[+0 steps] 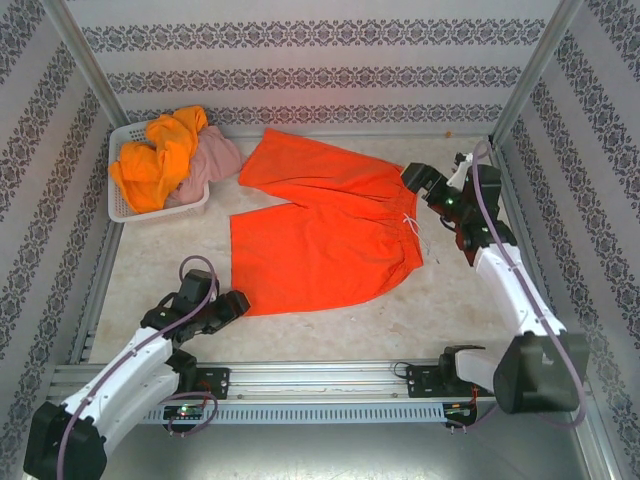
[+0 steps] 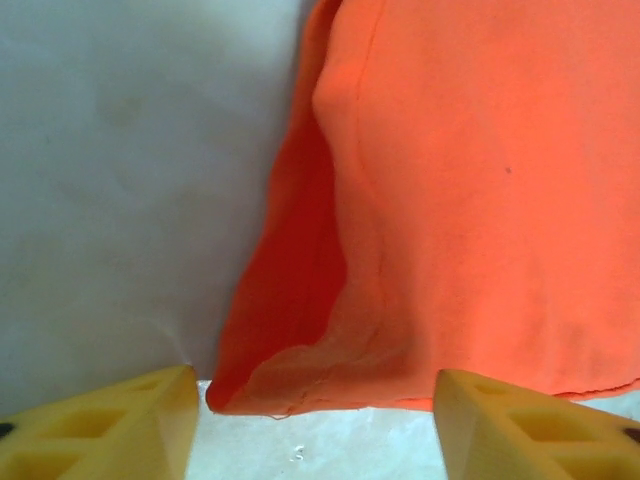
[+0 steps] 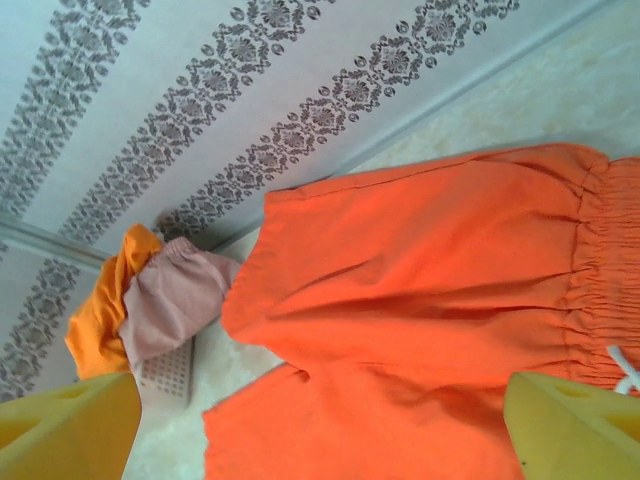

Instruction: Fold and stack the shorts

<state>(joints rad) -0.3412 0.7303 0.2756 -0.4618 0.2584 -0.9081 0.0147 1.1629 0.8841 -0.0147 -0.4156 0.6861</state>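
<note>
Bright red-orange cloth shorts (image 1: 320,225) lie spread mid-frame on the pale marbled tabletop (image 1: 150,260), with ornament-striped walls (image 1: 300,60) around. The left gripper (image 1: 240,300) straddles the hem, fingers apart — the right gripper (image 1: 412,178) gapes beside the waistband.

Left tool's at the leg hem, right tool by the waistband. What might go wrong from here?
1. At the hem corner the red-orange shorts gape into two layers inside the open left tool; it may pinch only one, skewing the fold.
2. The white drawstring lies close to the right tool and might snag.
3. The pink shorts drooping from the basket sit beside the far leg and could get dragged.
</note>
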